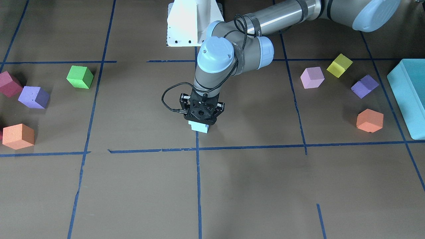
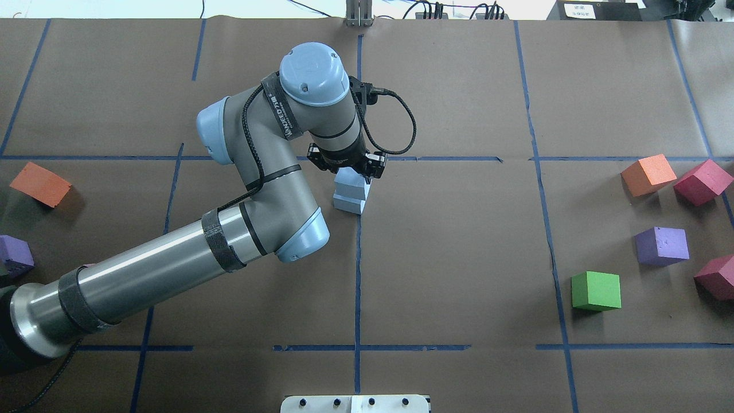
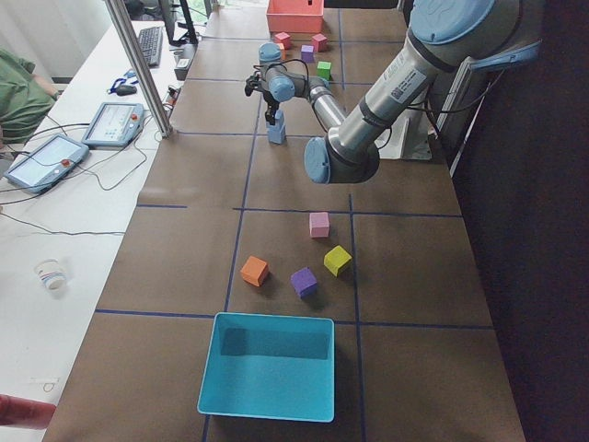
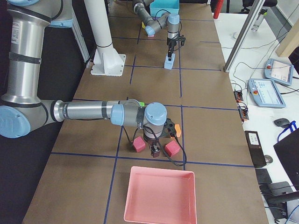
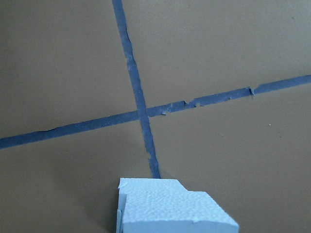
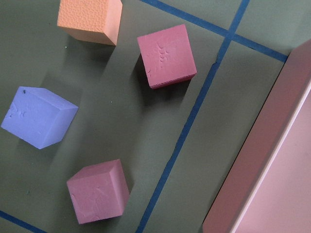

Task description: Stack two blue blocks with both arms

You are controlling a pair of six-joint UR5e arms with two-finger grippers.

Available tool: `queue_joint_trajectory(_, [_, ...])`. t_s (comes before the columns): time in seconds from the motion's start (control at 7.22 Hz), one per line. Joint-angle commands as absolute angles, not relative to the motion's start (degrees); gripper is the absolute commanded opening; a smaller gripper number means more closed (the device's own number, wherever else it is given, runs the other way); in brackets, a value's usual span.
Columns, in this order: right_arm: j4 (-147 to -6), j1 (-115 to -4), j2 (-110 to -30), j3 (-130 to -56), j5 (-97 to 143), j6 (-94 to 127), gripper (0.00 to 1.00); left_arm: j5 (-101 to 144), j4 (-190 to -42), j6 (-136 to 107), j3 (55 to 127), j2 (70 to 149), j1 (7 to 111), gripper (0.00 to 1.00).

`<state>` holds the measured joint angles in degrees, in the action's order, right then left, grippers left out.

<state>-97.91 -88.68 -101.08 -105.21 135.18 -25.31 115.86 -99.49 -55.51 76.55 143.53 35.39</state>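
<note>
Looks basically done, or very close. Can see the upper blue block sitting on the lower blue block, right by the blue tape crossing mid-table, well apart from the other coloured cubes. Seems not perfectly squared up, going by the little step showing in the left wrist view, but looks settled enough from overhead.

Found the left gripper directly over the stack, apparently straddling the upper block. Can't tell whether clamped on it or let go: hidden under the gripper body from the front, absent from the wrist view, too small from the sides. So, guessing at what's left: release if not released, then lift straight up without dragging the top cube off. Foam, so probably light and easy to nudge.

Spotted the right gripper way off at the other end of the table, hanging well above a red cube, a second red cube, a purple cube and an orange cube, beside the pink tray. Only catching it in a side view, but it's open. No blue block anywhere in its wrist view. Probably nothing left for it to do.
</note>
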Motion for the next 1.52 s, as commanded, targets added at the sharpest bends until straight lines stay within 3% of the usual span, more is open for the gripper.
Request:
queue_joint_trajectory(0.0, [-97.9, -88.7, -101.1, -105.3, 135.2, -25.3, 0.99, 115.8, -99.5, -55.4, 76.6, 143.4, 35.4, 0.49])
queue_joint_trajectory(0.14, [-97.9, -88.7, -101.1, -105.3, 135.2, -25.3, 0.99, 115.9, -99.5, -55.4, 76.6, 143.3, 35.4, 0.53])
queue_joint_trajectory(0.42, [-97.9, -88.7, -101.2, -105.3, 135.2, -25.2, 0.99, 115.6, -99.6, -55.4, 77.0, 142.5, 35.4, 0.99])
queue_joint_trajectory(0.83, [-97.9, -88.7, -101.1, -105.4, 135.2, -25.2, 0.99, 116.4, -99.1, -55.4, 79.9, 142.5, 35.6, 1.0])
queue_joint_trajectory(1.11, [-97.9, -88.7, -101.2, -105.4, 135.2, -25.3, 0.99, 116.5, -88.5, -50.2, 87.8, 142.1, 37.9, 1.0])
queue_joint_trajectory(1.38, [-97.9, -88.7, -101.2, -105.3, 135.2, -25.4, 0.99, 116.8, -80.5, -38.2, 98.6, 133.5, 43.3, 1.0])
